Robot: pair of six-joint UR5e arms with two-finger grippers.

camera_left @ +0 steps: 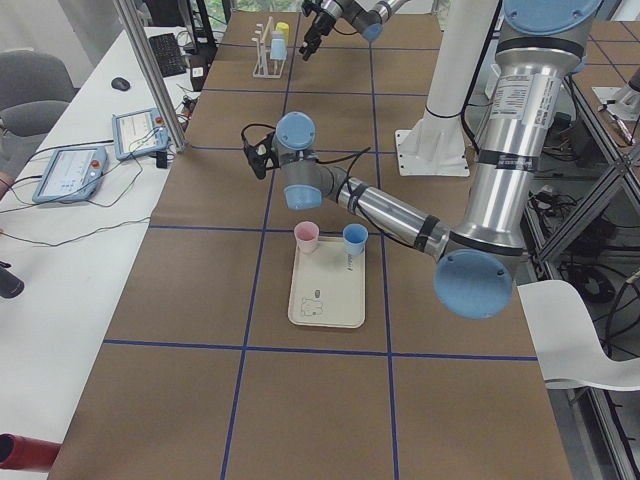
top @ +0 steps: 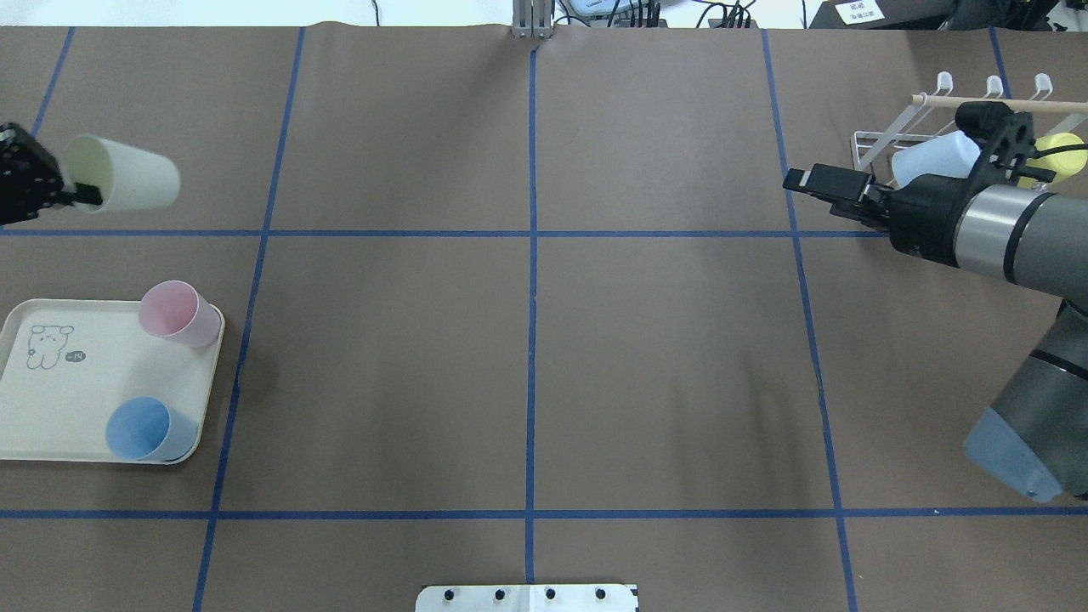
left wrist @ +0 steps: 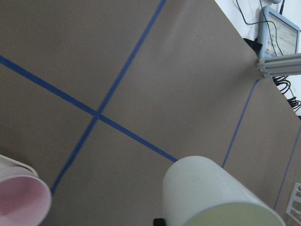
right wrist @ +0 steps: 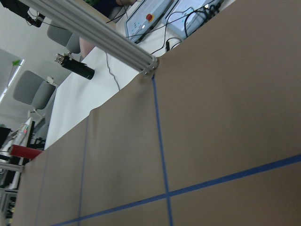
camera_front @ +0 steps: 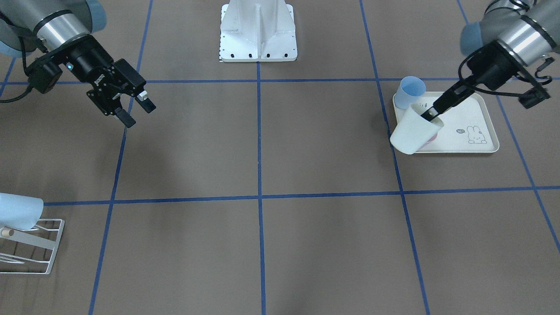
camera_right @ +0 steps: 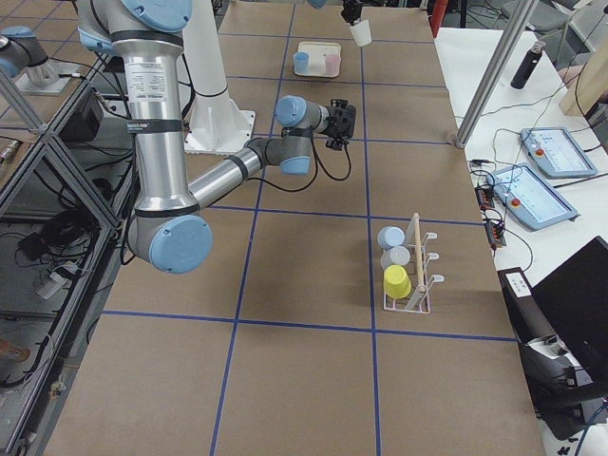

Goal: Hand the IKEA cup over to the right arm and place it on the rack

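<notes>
Progress, from the front camera: my left gripper (camera_front: 431,113) is clamped on the rim of the cream cup (camera_front: 413,133), one finger inside and one outside. The cup hangs tipped above the edge of the tray (camera_front: 490,146). The right gripper (camera_front: 138,111) is well apart from it across the table (camera_front: 262,153), fingers spread and holding nothing.

From overhead, I see the cream cup on its side in the air, mouth toward the left gripper. A pink cup (top: 174,313) and a blue cup (top: 144,429) stand on the tray. The rack (top: 935,99) sits just beyond the right gripper.

The right-end camera shows three cups (camera_right: 394,261) on the rack.

On the left wrist camera the cream cup fills the lower edge. The right wrist camera shows me bare table.

I judge the pickup done; the hand-over and the placing on the rack are both left.
</notes>
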